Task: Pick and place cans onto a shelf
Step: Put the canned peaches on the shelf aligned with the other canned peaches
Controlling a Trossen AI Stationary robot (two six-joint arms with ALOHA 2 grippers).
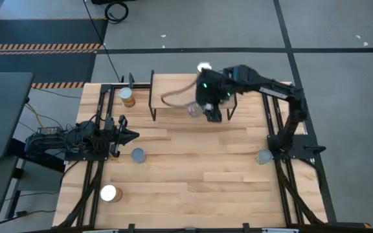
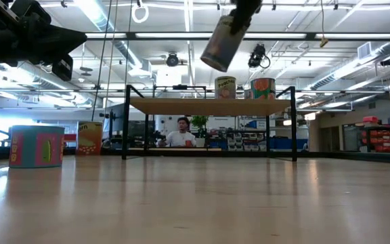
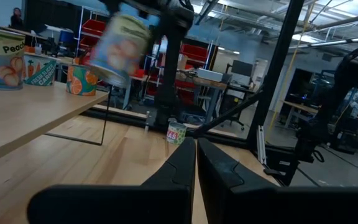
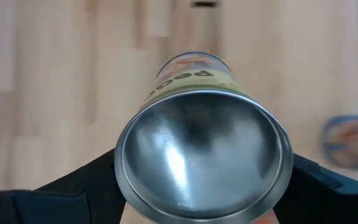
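Observation:
My right gripper is shut on a can with a pale fruit label. It holds the can high in the air, by the near edge of the light-wood shelf. The can also shows in the right wrist view and the left wrist view. Several cans stand upright on the shelf board. My left gripper waits at the table's left, its fingers shut and empty. My right gripper pinches the can's round side wall between its two fingers, next to the shiny end that faces the wrist. The fingers come from above, pointing down. The can hangs tilted below them, higher than the shelf board and clear of everything.
Loose cans stand on the table: one at the far left, one beside my left gripper, a white-topped one near left, and one at the right arm's base. A person sits in the room behind the shelf.

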